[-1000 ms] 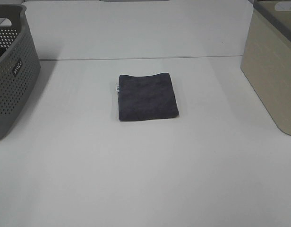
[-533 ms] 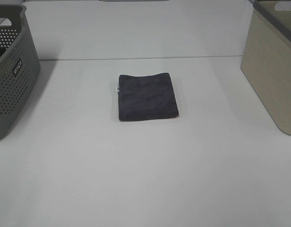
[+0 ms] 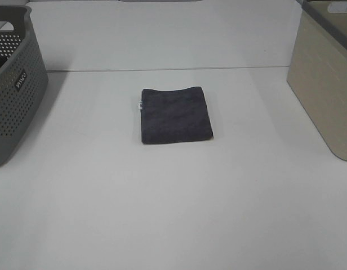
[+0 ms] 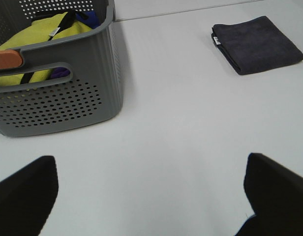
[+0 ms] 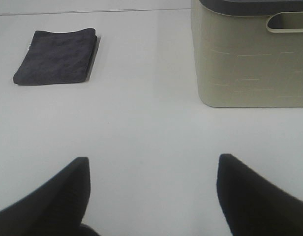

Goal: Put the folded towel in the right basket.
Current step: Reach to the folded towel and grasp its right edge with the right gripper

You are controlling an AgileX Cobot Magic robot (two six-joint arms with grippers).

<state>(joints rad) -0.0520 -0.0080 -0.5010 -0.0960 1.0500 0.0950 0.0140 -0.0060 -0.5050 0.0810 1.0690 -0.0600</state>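
Observation:
A dark grey folded towel (image 3: 175, 115) lies flat in the middle of the white table; it also shows in the left wrist view (image 4: 256, 44) and the right wrist view (image 5: 56, 56). The right basket (image 3: 327, 79) is beige and stands at the table's right edge; its wall and handle slot show in the right wrist view (image 5: 250, 59). My left gripper (image 4: 150, 191) is open and empty, well short of the towel. My right gripper (image 5: 151, 189) is open and empty, short of both towel and basket. Neither gripper shows in the exterior high view.
A grey perforated basket (image 3: 13, 90) stands at the table's left edge. In the left wrist view it (image 4: 58, 93) holds yellow and blue cloth. The white table (image 3: 173, 214) runs wide around the towel.

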